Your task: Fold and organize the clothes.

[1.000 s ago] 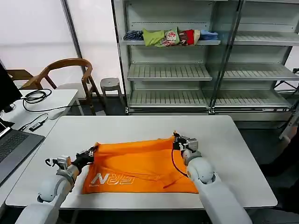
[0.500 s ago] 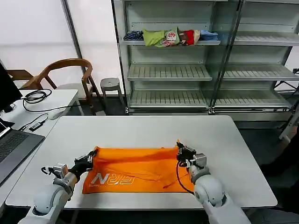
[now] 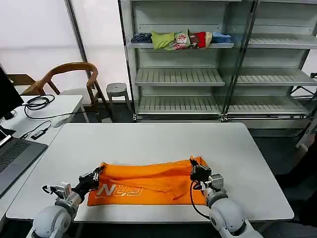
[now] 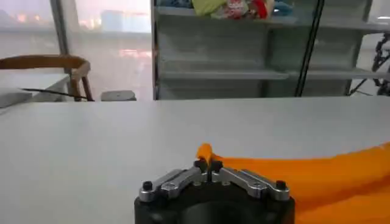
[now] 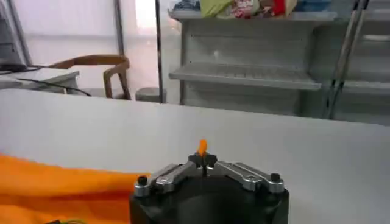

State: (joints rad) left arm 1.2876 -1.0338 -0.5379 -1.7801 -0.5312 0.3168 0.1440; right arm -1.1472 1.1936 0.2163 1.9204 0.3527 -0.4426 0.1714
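Note:
The clothes are one bright orange T-shirt (image 3: 148,181) lying in a long folded band near the front of the white table (image 3: 158,139), white lettering showing at its left end. My left gripper (image 3: 97,172) is shut on the shirt's far left corner (image 4: 204,151). At the far right corner my right gripper (image 3: 194,165) pinches a tip of orange fabric (image 5: 202,146). Both grippers hold the folded-over edge low above the table.
A metal shelving unit (image 3: 218,59) stands behind the table, with a multicoloured bundle of garments (image 3: 181,39) on an upper shelf. A wooden chair (image 3: 74,79) and a side desk with a laptop (image 3: 17,153) and cables are at the left.
Both grippers have drawn the shirt's far edge toward the front of the table, folding the shirt over itself into a narrower band. Both arms have pulled back toward me.

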